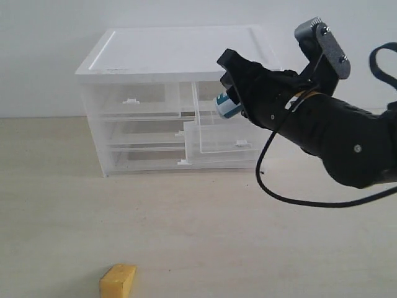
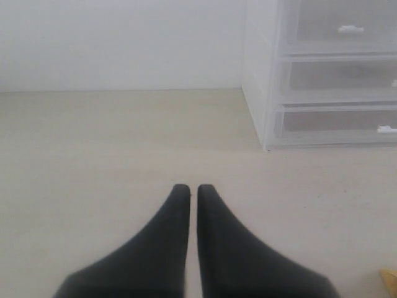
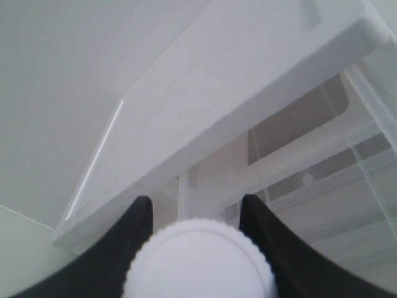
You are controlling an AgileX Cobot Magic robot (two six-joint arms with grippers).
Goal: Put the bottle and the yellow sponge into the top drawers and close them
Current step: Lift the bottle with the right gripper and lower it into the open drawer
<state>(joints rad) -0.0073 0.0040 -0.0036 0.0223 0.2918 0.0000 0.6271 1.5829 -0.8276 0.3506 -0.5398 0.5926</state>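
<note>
My right gripper (image 1: 230, 88) (image 3: 196, 202) is shut on the bottle (image 1: 226, 106), a small white one with a blue-teal label. Its ribbed white cap (image 3: 198, 261) fills the gap between the black fingers. The bottle hangs over the top right drawer (image 1: 218, 139), which is pulled out of the white cabinet (image 1: 180, 53). The top left drawer (image 1: 133, 99) (image 2: 335, 25) is closed. The yellow sponge (image 1: 118, 280) lies on the table near the front edge, and a corner of it (image 2: 389, 279) shows in the left wrist view. My left gripper (image 2: 193, 187) is shut and empty, well above the table, and hidden from the exterior view.
Two full-width drawers (image 1: 149, 155) below the top pair are closed. A black cable (image 1: 291, 197) loops down from the right arm toward the table. Light wood tabletop (image 1: 205, 236) stretches between cabinet and sponge. A white wall stands behind.
</note>
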